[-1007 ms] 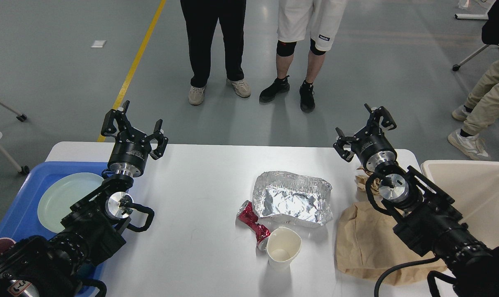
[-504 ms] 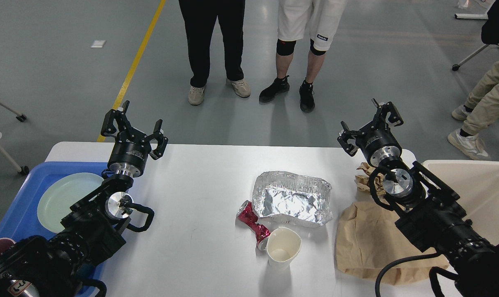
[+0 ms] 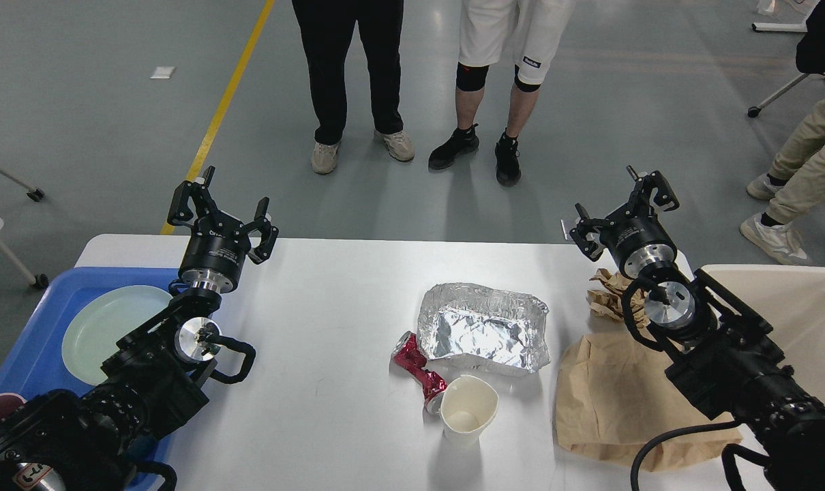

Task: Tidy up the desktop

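Both grippers, left gripper [image 3: 223, 208] and right gripper [image 3: 622, 208], hang wide open and empty over the desktop's [image 3: 331, 327] far edge. Risk: my right forearm could sweep the brown bag [image 3: 617, 402] off; paper cup [image 3: 468, 409] tips easily.

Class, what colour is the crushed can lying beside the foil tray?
The crushed can is red with silver ends, shown in the head view.

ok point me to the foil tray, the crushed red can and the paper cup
foil tray [image 3: 482, 329], head view, on its shiny inner floor
crushed red can [image 3: 416, 368], head view, on its dented red side
paper cup [image 3: 468, 407], head view, on its white inner wall
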Controlling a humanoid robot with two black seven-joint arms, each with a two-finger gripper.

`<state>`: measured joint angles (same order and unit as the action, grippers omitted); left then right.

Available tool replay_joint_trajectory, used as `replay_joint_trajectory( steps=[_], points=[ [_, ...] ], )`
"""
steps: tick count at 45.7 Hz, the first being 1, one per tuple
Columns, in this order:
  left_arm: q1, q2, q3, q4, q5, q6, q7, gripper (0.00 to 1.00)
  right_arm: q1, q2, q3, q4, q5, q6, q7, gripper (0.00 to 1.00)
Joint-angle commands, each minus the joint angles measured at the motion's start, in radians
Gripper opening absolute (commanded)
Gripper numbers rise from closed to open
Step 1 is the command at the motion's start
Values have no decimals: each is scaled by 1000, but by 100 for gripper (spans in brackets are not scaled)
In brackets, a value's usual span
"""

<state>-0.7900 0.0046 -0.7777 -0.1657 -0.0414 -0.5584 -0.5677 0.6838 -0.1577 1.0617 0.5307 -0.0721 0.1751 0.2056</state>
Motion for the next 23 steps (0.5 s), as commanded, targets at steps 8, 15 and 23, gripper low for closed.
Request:
replay_joint_trajectory(
  steps=[8, 15, 23],
  points=[
    [1, 0, 0, 0, 0, 0, 2, 97, -3, 7, 3, 0, 0, -2, 0, 100],
    [1, -1, 0, 0, 0, 0, 0, 97, 8, 10, 4, 0, 0, -3, 0, 100],
    [1, 0, 0, 0, 0, 0, 0, 97, 26, 15, 4, 0, 0, -5, 0, 100]
  ],
)
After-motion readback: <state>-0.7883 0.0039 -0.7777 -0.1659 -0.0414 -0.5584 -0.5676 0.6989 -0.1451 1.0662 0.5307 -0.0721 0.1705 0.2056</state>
